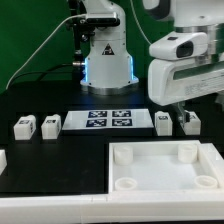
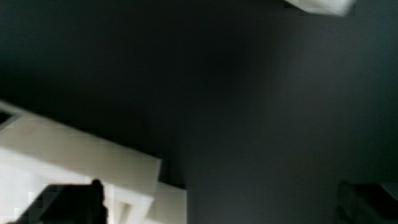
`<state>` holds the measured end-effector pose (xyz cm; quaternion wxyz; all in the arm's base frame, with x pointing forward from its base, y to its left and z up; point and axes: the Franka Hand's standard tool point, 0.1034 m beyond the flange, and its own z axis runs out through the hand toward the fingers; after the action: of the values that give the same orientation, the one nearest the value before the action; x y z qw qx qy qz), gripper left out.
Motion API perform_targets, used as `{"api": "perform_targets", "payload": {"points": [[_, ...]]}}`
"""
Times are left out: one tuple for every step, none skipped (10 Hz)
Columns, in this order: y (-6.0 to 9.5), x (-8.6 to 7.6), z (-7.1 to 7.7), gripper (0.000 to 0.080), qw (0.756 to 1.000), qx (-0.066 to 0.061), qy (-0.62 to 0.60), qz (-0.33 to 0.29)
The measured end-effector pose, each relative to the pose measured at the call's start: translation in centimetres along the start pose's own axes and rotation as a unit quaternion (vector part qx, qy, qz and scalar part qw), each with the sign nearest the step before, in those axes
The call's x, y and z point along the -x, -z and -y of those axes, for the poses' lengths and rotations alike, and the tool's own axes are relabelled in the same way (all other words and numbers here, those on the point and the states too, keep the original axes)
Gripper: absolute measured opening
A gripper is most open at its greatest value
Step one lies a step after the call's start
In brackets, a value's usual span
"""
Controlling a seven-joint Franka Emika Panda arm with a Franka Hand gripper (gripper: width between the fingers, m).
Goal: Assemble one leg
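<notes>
Several small white legs with tags stand on the black table. Two are at the exterior view's left (image 1: 22, 126) (image 1: 49, 124), and two are at its right (image 1: 163, 122) (image 1: 188, 121). My gripper (image 1: 180, 106) hangs just above the right pair, partly hiding them. In the wrist view my gripper (image 2: 222, 205) is open. Its dark fingertips (image 2: 71, 205) sit far apart at the frame's lower corners with dark table and part of a white slab between them. It holds nothing.
The large white tray (image 1: 150, 150) with round corner sockets lies at the front right; a white slab in the wrist view (image 2: 71, 150) may be its edge. The marker board (image 1: 108, 121) lies mid-table before the robot base (image 1: 108, 60). A white piece (image 1: 3, 158) sits at the left edge.
</notes>
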<state>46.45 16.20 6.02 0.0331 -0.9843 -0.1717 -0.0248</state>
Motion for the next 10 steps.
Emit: {"api": "perform_targets", "payload": {"points": [[0.0,0.0,0.1,0.0649,0.998,-0.005,-0.066,0.000],[-0.1,0.1,0.5,0.0649,0.993,-0.009,-0.116,0.001],[-0.9,0.8,1.3,0.0649,0.982,-0.015,-0.187,0.013],[-1.4,1.4,1.7,0.0649,0.982,-0.016,-0.184,0.033],[-1.4,1.6,1.3,0.0649,0.982,-0.018,-0.187,0.032],[-1.5,2.4,1.2,0.0649,0.981,-0.017,-0.187,0.055],[-1.1,3.1,0.9,0.0649,0.975,-0.020,-0.188,0.117],[-0.7,2.8,0.9,0.0649,0.971,-0.022,-0.189,0.143],[-0.6,3.4,1.0,0.0649,0.964,-0.025,-0.181,0.192],[-0.6,3.6,0.9,0.0649,0.952,-0.032,-0.178,0.246]]}}
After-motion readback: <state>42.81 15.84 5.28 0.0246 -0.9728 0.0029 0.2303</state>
